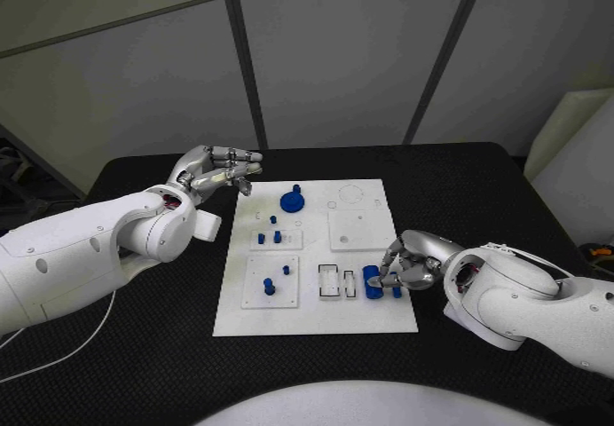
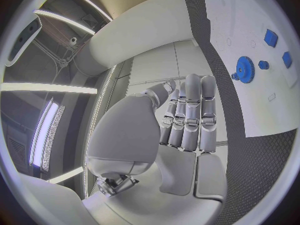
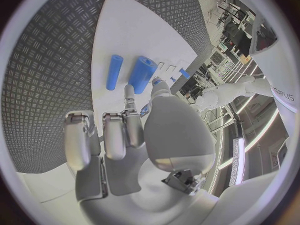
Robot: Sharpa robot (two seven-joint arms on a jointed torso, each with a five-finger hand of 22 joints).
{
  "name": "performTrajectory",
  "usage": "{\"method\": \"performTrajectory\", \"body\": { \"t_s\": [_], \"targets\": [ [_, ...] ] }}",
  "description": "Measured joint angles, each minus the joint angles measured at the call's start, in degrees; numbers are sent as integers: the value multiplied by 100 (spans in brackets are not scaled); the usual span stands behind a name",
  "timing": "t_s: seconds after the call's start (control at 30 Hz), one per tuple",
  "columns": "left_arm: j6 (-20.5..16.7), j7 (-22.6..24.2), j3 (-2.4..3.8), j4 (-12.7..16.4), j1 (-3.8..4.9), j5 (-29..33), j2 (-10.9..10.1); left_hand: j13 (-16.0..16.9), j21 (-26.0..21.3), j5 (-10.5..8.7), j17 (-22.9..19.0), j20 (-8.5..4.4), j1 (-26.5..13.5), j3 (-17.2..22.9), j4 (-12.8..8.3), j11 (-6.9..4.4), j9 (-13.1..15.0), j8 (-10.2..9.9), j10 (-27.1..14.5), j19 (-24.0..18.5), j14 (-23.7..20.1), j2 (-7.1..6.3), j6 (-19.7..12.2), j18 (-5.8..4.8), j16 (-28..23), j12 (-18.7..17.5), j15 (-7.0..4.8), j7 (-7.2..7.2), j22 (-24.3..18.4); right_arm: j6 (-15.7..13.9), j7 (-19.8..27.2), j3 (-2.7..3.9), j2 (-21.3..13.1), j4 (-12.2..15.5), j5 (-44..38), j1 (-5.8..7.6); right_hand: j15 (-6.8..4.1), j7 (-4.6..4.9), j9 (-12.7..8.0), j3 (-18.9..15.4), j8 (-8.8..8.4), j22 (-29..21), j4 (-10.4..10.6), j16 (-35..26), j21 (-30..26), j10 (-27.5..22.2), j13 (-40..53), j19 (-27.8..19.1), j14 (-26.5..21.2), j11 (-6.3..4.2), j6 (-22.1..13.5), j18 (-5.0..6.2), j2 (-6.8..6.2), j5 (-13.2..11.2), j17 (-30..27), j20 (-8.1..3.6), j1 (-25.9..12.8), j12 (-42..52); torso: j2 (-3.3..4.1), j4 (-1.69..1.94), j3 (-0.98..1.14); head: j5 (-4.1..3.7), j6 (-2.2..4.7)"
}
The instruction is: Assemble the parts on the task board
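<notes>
Black worktop [image 1: 153, 355], textured surface, spans scene. Thin white cable [image 1: 71, 348] trails across worktop at near left. Pale wall panels [image 1: 333, 62] behind far edge, split by dark vertical strips [image 1: 247, 71]. White slab [image 1: 573, 151] leans at far right, beside worktop. Small orange object [image 1: 599, 252] at right edge; identity unclear.
</notes>
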Motion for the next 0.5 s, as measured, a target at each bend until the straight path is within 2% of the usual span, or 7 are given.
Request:
{"method": "performTrajectory", "body": {
  "t_s": [0.27, 0.5],
  "targets": [
    [-1, 0, 0, 6, -1, 0, -9, -1, 0, 0, 0, 0, 0, 0, 0, 0, 0, 0, 0, 0, 0, 0, 0, 0, 0, 0, 0, 0, 0, 144, -115, 0, 146, -102, -89, -113, 0, 3, 82, -16, 45, 0, -15, 0, 0, 0, 0, 0, 0, 0, -42, 1, 2, -66, 0, 0, -94, -52, 4, -3, 0, 16, -23],
    [-1, 0, 0, 13, -1, 0, -17, 5, 0, 0, -8, 0, 0, 0, 0, 0, 0, 23, 0, 0, 0, 0, 0, 0, 0, 39, 0, 0, 0, 159, -160, 35, 323, -219, -217, -154, 0, -13, 141, -17, 129, -1, -15, 0, 0, 0, -1, 0, 0, 0, -39, 0, -8, -71, -1, 0, -143, -67, 7, -3, 0, 32, -37]
  ]
}}
